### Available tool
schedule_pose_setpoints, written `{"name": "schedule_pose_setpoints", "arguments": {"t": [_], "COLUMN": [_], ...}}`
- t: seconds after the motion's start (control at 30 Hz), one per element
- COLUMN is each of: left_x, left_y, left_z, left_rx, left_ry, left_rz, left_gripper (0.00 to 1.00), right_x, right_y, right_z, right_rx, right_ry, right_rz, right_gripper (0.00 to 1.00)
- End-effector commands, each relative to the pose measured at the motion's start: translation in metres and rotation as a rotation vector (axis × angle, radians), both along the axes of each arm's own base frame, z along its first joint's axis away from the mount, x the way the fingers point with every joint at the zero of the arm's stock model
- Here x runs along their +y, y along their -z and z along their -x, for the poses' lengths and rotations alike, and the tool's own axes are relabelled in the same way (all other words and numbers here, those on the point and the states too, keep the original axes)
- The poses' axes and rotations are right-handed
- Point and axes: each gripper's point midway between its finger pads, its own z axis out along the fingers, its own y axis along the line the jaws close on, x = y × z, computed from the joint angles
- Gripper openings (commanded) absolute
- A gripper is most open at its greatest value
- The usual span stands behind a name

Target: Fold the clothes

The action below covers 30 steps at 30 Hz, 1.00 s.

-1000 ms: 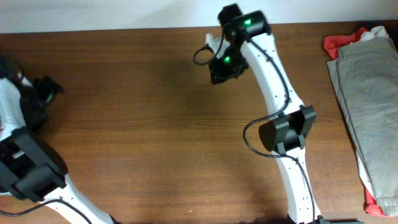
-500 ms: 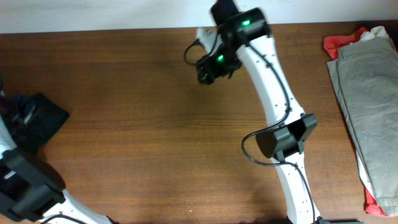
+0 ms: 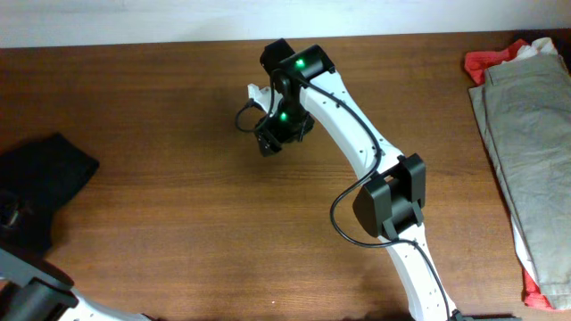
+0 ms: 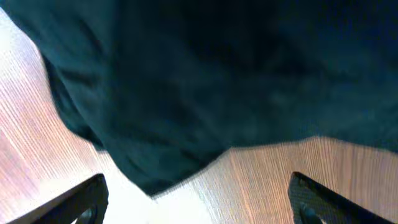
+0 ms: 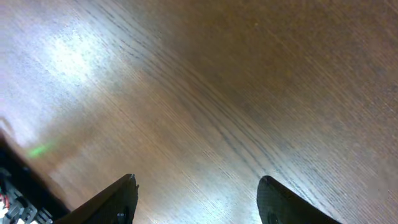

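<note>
Two arms at one brown worktop (image 3: 178,223): left arm (image 3: 31,290) in the near-left corner, right arm (image 3: 357,143) reaching in toward the back middle. Far left: one dark garment (image 3: 49,169), bunched, flat on the wood, close to the edge. Fills the top of the left wrist view too, its hem just ahead of two black fingertips (image 4: 84,199). Left jaws: spread wide, gripping nothing, bare wood between. Far right: one pile of clothes (image 3: 517,187), well apart from the dark garment. Counts out as one pair of grey-beige trousers (image 3: 526,116) on top, with red cloth (image 3: 489,62) poking out beneath at the far end and again at the near end. One piece or two, cannot tell. Right jaws: likewise wide apart, two fingertips (image 5: 118,202) over bare wood, empty.
</note>
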Motion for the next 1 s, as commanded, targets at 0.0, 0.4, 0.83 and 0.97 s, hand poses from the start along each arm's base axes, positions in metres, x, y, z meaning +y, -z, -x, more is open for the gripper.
{"name": "schedule_pose_setpoints", "arguments": {"t": [0.0, 0.4, 0.83, 0.97], "left_x": [0.026, 0.043, 0.096, 0.109], "left_y": [-0.017, 0.026, -0.096, -0.102], "left_z": [0.014, 0.006, -0.001, 0.02], "left_rx": [-0.039, -0.082, -0.132, -0.131], "left_ry": [-0.039, -0.033, -0.06, -0.111], "left_rz": [-0.067, -0.012, -0.266, -0.28], "left_gripper": [0.93, 0.62, 0.01, 0.01], "right_x": [0.023, 0.042, 0.04, 0.04], "right_y": [-0.005, 0.001, 0.001, 0.001], "right_z": [0.021, 0.049, 0.052, 0.052], "right_rx": [0.03, 0.068, 0.083, 0.083], "right_ry": [-0.058, -0.121, -0.118, -0.119], "right_rz": [-0.05, -0.033, -0.024, -0.023], "right_gripper": [0.65, 0.64, 0.64, 0.64]}}
